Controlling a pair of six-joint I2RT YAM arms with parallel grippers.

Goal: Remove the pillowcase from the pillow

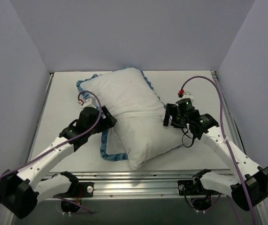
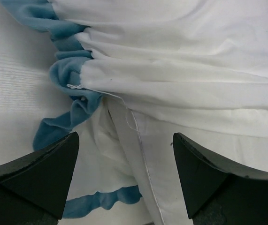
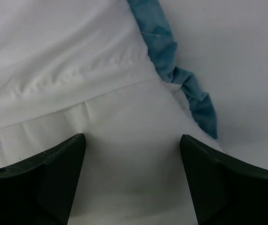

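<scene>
Walls (image 1: 11, 70) stand close around the bench (image 1: 65, 101) on three sides. The pillow (image 1: 143, 140) lies slanted in the middle, its near half bare and pointing at the front edge. The pillowcase (image 1: 124, 89) covers the far half, white side up, with its blue frill (image 1: 104, 147) trailing on the left. The left jaws hang open over the frill. The right jaws are open at the pillow's right side. Both hold nothing. Some bench shows on each side.

White tabletop (image 1: 63, 108) across mid frame, matte. Pale lavender back wall (image 1: 134, 33) at top ctr; left wall (image 1: 11, 84) & right wall (image 1: 258, 70) at frame edges. Grooved aluminium rail (image 1: 138, 180) along bottom ctr.
</scene>
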